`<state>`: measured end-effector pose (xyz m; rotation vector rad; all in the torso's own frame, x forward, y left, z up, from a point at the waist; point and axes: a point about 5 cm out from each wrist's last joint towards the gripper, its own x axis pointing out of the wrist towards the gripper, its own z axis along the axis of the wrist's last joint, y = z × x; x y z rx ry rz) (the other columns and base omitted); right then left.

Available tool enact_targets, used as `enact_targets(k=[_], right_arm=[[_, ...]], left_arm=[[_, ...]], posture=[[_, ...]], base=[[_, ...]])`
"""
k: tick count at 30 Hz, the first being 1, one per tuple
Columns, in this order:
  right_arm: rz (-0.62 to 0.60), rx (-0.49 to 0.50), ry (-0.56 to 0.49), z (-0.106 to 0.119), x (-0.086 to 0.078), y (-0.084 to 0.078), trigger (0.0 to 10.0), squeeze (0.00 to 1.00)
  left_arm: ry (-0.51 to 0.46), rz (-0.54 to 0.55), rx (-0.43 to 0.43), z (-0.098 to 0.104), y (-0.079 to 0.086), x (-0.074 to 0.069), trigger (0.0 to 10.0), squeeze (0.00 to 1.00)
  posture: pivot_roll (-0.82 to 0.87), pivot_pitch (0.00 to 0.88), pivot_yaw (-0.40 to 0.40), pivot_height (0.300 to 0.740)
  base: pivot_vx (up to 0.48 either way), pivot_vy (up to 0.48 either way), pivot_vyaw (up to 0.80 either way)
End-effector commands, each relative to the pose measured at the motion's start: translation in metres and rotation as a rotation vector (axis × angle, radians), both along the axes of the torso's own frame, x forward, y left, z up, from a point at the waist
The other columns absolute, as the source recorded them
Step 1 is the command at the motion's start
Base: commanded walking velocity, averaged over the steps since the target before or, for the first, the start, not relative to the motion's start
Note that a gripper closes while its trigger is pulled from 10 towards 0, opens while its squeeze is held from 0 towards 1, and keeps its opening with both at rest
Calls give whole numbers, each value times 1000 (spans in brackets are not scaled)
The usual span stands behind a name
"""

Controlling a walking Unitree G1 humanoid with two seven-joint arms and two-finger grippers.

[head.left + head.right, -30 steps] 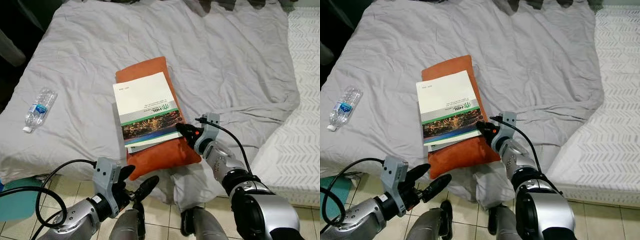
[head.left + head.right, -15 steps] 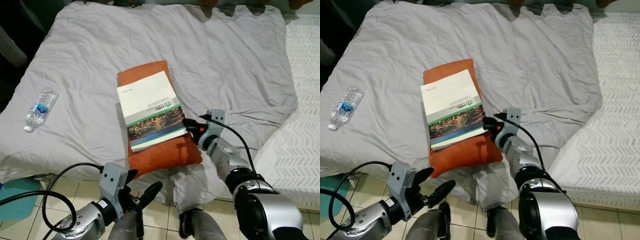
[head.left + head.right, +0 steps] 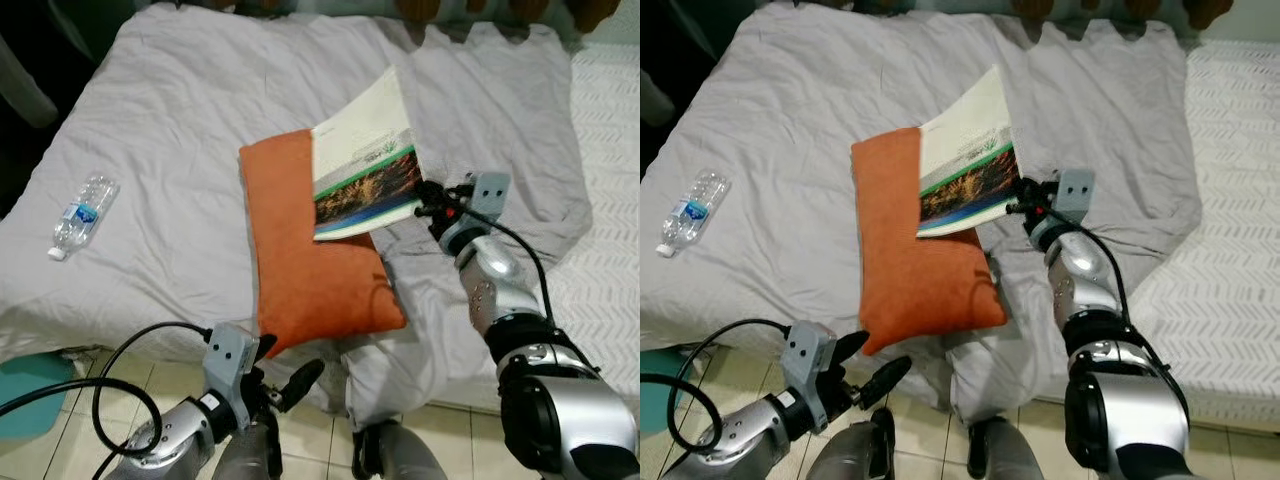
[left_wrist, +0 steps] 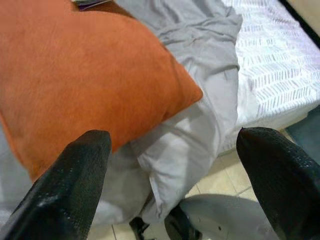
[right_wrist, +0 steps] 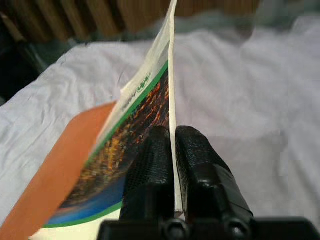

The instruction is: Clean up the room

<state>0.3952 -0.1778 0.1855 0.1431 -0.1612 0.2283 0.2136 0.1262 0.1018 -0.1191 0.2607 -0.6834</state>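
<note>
Right gripper (image 3: 428, 197) pinches booklet (image 3: 365, 165) edge, tilted above orange cushion (image 3: 305, 265) | left gripper (image 3: 285, 372) open, low | water bottle (image 3: 80, 214) on bed (uncollected) | early stage.

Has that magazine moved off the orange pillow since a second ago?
Yes. The right gripper has lifted the magazine up and toward the pillow's far right corner.

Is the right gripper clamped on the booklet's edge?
Yes, the right gripper has both fingers pressed against the booklet, one on each side of its edge.
</note>
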Motion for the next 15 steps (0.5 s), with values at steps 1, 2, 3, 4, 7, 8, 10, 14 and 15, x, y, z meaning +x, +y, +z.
enact_targets(k=[1, 2, 3, 4, 7, 8, 10, 14, 15], right_arm=[[-21, -38, -64, 11, -1, -4, 0, 0], [-46, -68, -79, 12, -1, -9, 0, 0], [-90, -120, -94, 14, -4, -15, 0, 0], [-118, -154, -103, 14, -5, -20, 0, 0], [-186, -235, -122, 9, -13, -28, 0, 0], [-186, -235, -122, 9, -13, -28, 0, 0], [-209, -272, -129, 2, -21, -31, 0, 0], [-251, -326, -117, -19, -40, -33, 0, 0], [-319, -384, -92, -45, -64, -38, 0, 0]], left_arm=[[31, -8, 13, -9, -1, -4, 10000, 0], [25, -1, 16, -11, -2, -2, 10000, 0], [7, 33, 34, -13, -1, 2, 10000, 0], [-5, 58, 48, -15, -1, 5, 10000, 0], [-24, 191, 63, -21, 7, 17, 10000, 0], [-24, 191, 63, -21, 7, 17, 10000, 0], [-40, 241, 63, -22, 12, 22, 10000, 0], [-99, 320, 64, -18, 20, 35, 10000, 0], [-186, 382, 52, -8, 28, 51, 10000, 0]], posture=[[122, 229, -11, 740], [111, 208, -15, 740], [97, 184, -19, 740], [92, 173, -21, 740], [61, 105, -25, 740], [61, 105, -25, 740], [48, 64, -24, 740], [19, 4, -15, 740], [-5, 0, -10, 740]], base=[[0, 0, 0], [0, 0, 0], [0, 0, 0], [0, 0, 0], [0, 0, 0], [0, 0, 0], [0, 0, 0], [0, 0, 0], [0, 0, 0]])
